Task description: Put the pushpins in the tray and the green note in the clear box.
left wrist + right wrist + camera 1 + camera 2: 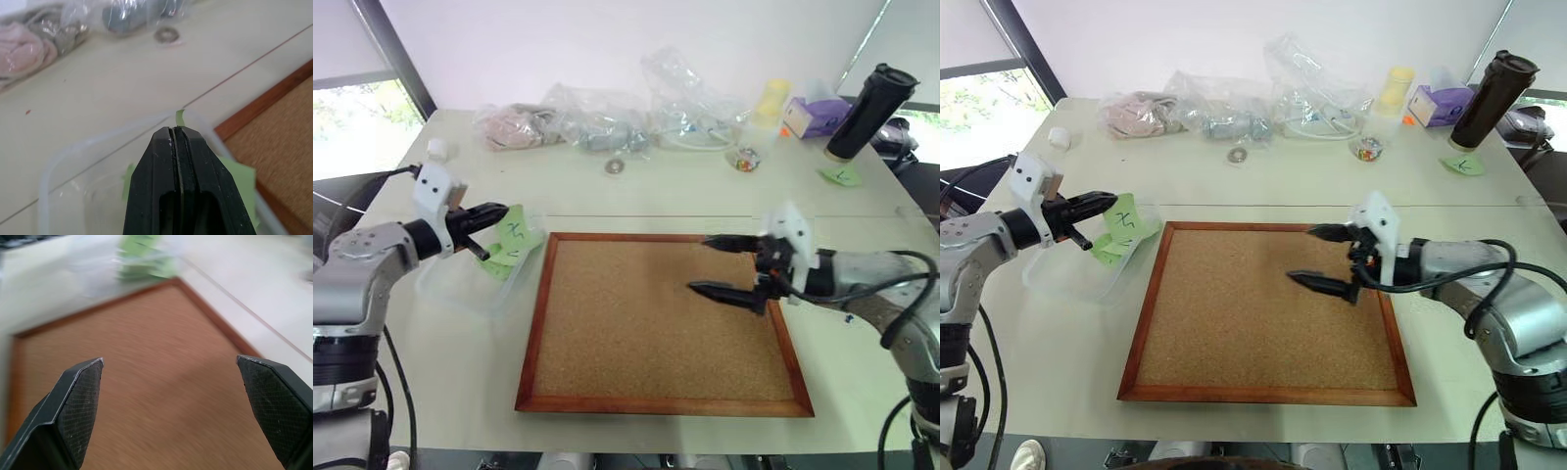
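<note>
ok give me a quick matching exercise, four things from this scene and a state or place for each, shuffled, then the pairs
Things:
1. left tool
2. right tool
3. clear box
4. black tumbler

States or places:
A. wide open above the cork board
B. on the table beside the board, under the held note
C. shut on the green note
D. upright at the far right of the table

Pairs: 1-C, 2-A, 3-B, 4-D
</note>
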You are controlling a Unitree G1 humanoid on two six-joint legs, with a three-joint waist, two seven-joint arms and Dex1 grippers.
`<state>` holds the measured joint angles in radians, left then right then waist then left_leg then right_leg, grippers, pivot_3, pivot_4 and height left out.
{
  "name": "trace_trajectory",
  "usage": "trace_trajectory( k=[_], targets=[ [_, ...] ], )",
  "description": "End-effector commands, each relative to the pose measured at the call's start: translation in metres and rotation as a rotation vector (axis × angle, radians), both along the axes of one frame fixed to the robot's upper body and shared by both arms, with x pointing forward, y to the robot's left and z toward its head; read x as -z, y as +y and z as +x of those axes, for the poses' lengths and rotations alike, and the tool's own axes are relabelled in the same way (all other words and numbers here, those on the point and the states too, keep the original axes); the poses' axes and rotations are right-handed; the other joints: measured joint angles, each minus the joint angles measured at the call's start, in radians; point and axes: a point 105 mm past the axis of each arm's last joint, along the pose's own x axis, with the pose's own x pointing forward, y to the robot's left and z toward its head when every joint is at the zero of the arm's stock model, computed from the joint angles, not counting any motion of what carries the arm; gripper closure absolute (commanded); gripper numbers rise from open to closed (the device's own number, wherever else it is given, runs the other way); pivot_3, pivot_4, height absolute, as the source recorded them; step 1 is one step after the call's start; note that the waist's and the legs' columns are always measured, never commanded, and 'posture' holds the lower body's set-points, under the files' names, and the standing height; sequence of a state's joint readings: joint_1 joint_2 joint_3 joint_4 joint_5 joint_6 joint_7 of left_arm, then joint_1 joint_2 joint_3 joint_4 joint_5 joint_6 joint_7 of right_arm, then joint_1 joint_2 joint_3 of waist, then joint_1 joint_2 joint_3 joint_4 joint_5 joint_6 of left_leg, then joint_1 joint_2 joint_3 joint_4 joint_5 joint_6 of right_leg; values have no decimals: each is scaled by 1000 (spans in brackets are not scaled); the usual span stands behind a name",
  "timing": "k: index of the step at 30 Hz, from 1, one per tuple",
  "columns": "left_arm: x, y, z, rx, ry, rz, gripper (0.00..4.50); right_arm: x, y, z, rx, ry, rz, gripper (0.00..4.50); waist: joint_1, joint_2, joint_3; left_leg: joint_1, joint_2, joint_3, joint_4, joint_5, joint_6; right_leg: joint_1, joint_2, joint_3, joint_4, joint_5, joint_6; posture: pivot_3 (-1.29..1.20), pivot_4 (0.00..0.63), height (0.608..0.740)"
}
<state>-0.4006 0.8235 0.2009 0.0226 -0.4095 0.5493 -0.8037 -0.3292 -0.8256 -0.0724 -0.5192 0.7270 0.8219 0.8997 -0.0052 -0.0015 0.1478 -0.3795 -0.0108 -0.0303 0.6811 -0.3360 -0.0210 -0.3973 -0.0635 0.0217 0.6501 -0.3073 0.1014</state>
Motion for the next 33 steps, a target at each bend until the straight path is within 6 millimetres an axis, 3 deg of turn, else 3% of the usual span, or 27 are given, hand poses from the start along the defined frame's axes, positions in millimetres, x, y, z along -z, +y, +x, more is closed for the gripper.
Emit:
trace_trajectory(
  k=[1, 9, 10, 11, 15, 18, 26, 29, 33],
  targets=[
    [-2, 10, -4, -10, -23, 76, 4500, -11, 16, -6, -81, -42, 4, 30, -4, 0, 0, -1, 0, 0, 0, 0, 0, -1, 0, 0, 0, 0, 0, 0, 150, 740],
    [21, 27, -9, -43, 27, 135, 4500, -7, 23, -1, -103, -60, -17, 30, -7, 0, 0, -8, 0, 0, 1, 1, -1, -9, 0, 0, 2, 0, 0, 0, 150, 740],
    [25, 28, -10, -47, 39, 134, 3797, -6, 23, -1, -103, -61, -20, 0, -7, 0, 0, -9, 0, 0, 1, 1, -1, -10, 0, 0, 2, 0, 0, 0, 150, 740],
    [27, 29, -10, -49, 47, 133, 3468, -6, 23, 0, -104, -62, -21, 0, -7, 0, 0, -9, 0, 0, 1, 1, -1, -10, 0, 0, 2, 0, 0, 0, 150, 740],
    [33, 34, -13, -48, 65, 154, 1474, -4, 24, 0, -109, -68, -31, 0, -7, 0, 0, -9, 0, 0, 1, 1, -1, -10, 0, -1, 2, 0, 0, 0, 150, 740],
    [21, 35, -15, -33, 44, 158, 31, -3, 24, 1, -113, -75, -41, 0, -7, -1, 0, -10, 0, 0, 2, 1, -1, -10, 0, -1, 3, 0, 0, 0, 150, 740],
    [-38, 36, -13, -3, -96, 108, 31, -2, 20, 5, -117, -84, -63, 0, -7, -1, 0, -10, 0, 0, 2, 1, -1, -11, 0, -1, 3, 0, 0, 0, 150, 740],
    [-60, 23, -19, 84, -149, 83, 31, -3, 19, 6, -122, -88, -67, 0, -9, -1, 0, -10, 0, 0, 2, 1, -1, -11, 0, -2, 3, 0, 0, 0, 150, 740],
    [-67, 11, -24, 151, -167, 120, 31, -6, 16, 7, -129, -96, -82, 0, -10, -1, 0, -10, 0, 0, 2, 1, -1, -12, 0, -2, 5, 0, 0, 0, 150, 740]
  ],
)
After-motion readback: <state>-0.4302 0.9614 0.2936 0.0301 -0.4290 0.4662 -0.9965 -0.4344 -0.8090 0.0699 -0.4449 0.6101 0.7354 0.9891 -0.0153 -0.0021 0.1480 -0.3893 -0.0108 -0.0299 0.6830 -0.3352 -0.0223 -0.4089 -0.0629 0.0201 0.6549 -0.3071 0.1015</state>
